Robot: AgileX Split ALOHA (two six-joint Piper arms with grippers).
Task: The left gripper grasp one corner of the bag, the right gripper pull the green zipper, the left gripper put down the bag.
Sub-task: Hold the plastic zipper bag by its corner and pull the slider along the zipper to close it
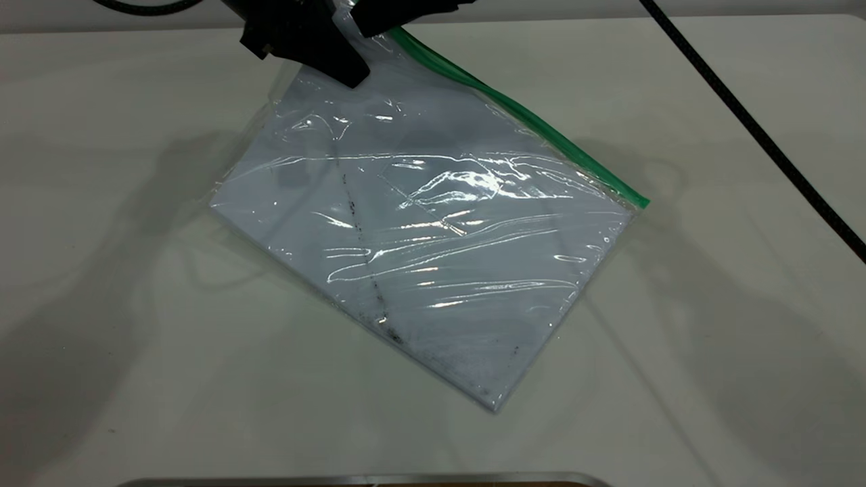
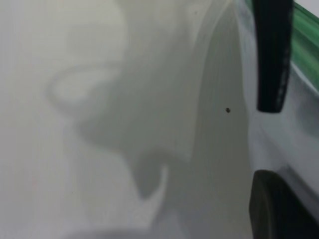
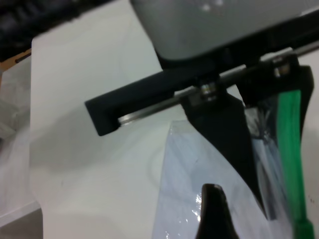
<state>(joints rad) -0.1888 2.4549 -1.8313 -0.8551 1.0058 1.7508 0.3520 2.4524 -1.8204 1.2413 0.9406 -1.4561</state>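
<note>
the left black end effector [image 1: 338, 57] is pinching the top corner [image 1: 352, 40] of the flat clear plastic bag [image 1: 433, 223], lifting it off the white worktop [image 1: 710, 338]. the thin green zipper [image 1: 528, 118] looks unpulled. i cannot tell about the right end effector [image 3: 214, 209].

1. Left gripper [image 1: 352, 47]: matte black, blocky body, jaws tapering to a blunt point.
2. Seen from right wrist camera: grey housing, black crossbar [image 3: 149, 102] with silver rail, 2 silver screws.
3. Right gripper: glossy black fingertip [image 3: 215, 211], rounded.
4. Black braided cable [image 1: 758, 128] at 2 o'clock.
</note>
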